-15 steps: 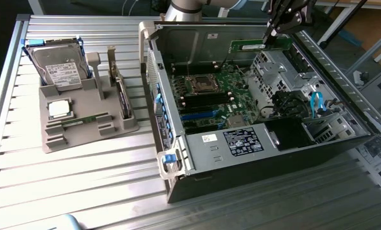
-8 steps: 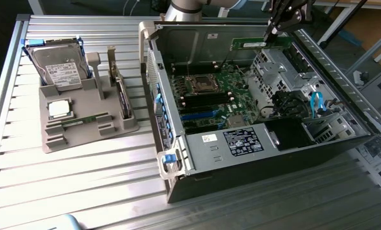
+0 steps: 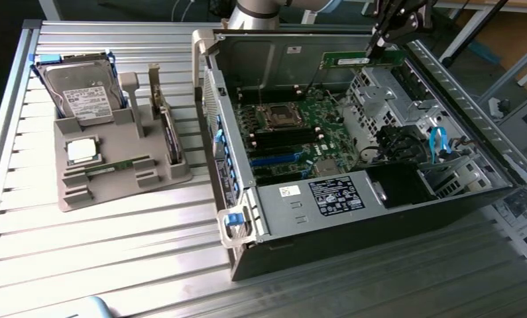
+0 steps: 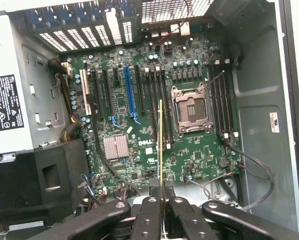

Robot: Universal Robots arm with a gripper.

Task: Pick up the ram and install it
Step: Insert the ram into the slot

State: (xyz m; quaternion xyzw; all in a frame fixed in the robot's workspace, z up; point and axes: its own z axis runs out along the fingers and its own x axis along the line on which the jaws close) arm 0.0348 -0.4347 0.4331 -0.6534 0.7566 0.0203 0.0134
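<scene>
— Where does the light fall hardest?
— On the table [image 3: 113, 258]: its metal ribs toward the front edge glare white.
— And inside the computer case [image 3: 254, 63]?
— Dimmer, with the deepest shadow around the black shroud [image 3: 405, 185]. From the wrist, the motherboard [image 4: 139, 145] is evenly lit, the ram [image 4: 161, 140] glints gold along its edge, and the gripper [image 4: 162, 192] shows a soft sheen.
</scene>
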